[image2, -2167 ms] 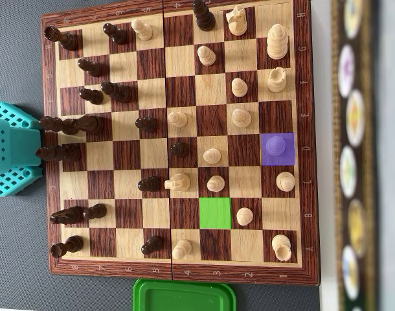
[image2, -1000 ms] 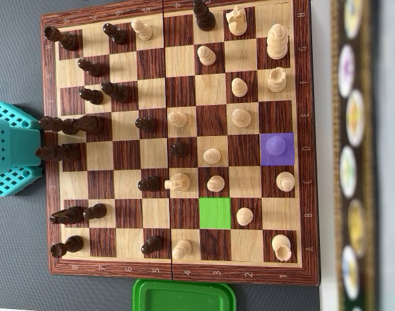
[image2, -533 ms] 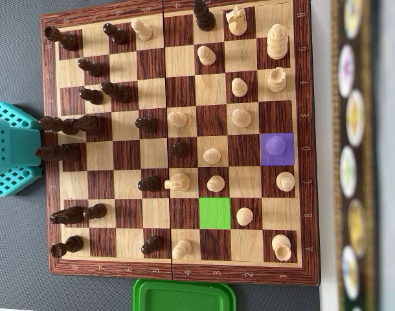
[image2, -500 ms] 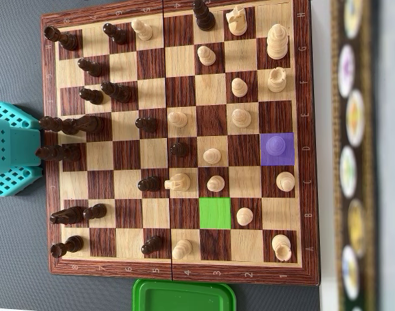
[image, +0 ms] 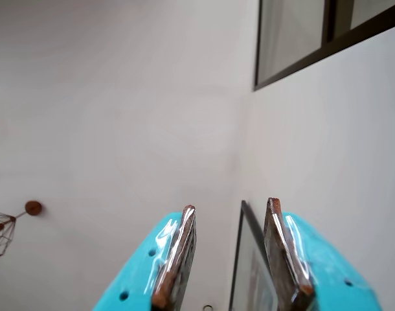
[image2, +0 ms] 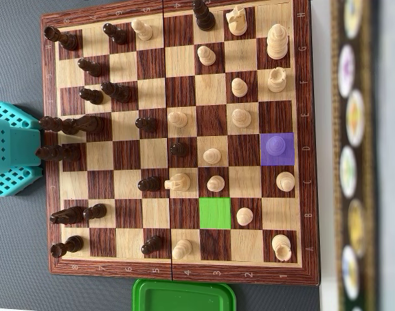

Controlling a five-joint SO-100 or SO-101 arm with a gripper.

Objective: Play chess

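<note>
A wooden chessboard [image2: 107, 269] fills the overhead view, dark pieces mostly on its left half and light pieces mostly on its right. One piece [image2: 276, 147] stands on a purple-marked square near the right edge. A green-marked square [image2: 215, 212] lower down holds nothing. My teal arm [image2: 13, 149] sits off the board's left edge. In the wrist view my gripper [image: 230, 205] points up at a pale wall, open, with nothing between its brown pads [image: 179, 253].
A green tray [image2: 184, 297] lies just below the board. A blurred strip with round patterned discs [image2: 353, 155] runs down the right side. The wrist view shows a window frame [image: 301, 45] and a dark picture frame [image: 239, 259] on the wall.
</note>
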